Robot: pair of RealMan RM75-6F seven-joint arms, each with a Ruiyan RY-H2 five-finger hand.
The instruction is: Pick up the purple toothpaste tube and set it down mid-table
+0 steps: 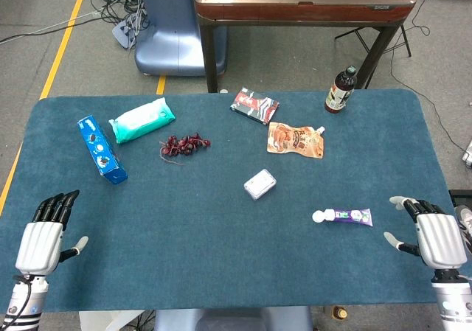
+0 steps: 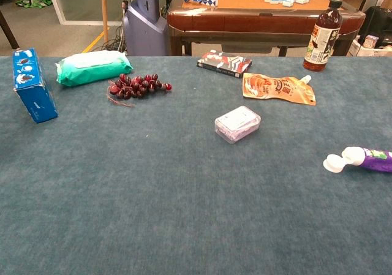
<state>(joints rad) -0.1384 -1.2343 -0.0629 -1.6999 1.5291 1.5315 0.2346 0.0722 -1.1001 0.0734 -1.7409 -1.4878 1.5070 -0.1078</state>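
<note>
The purple toothpaste tube (image 1: 345, 216) with a white cap lies flat on the blue table, right of centre, cap pointing left; the chest view shows its cap end (image 2: 361, 159) at the right edge. My right hand (image 1: 432, 235) hovers near the table's front right corner, a short way right of the tube, fingers spread and holding nothing. Over the front left corner, my left hand (image 1: 46, 235) is open, far from the tube. Neither hand shows in the chest view.
A clear plastic box (image 1: 259, 184) sits mid-table. Further back lie an orange pouch (image 1: 295, 140), a red packet (image 1: 254, 105), grapes (image 1: 184, 145), a green wipes pack (image 1: 141, 120), a blue box (image 1: 101, 148) and a brown bottle (image 1: 341, 90). A wooden table (image 1: 302, 7) stands behind.
</note>
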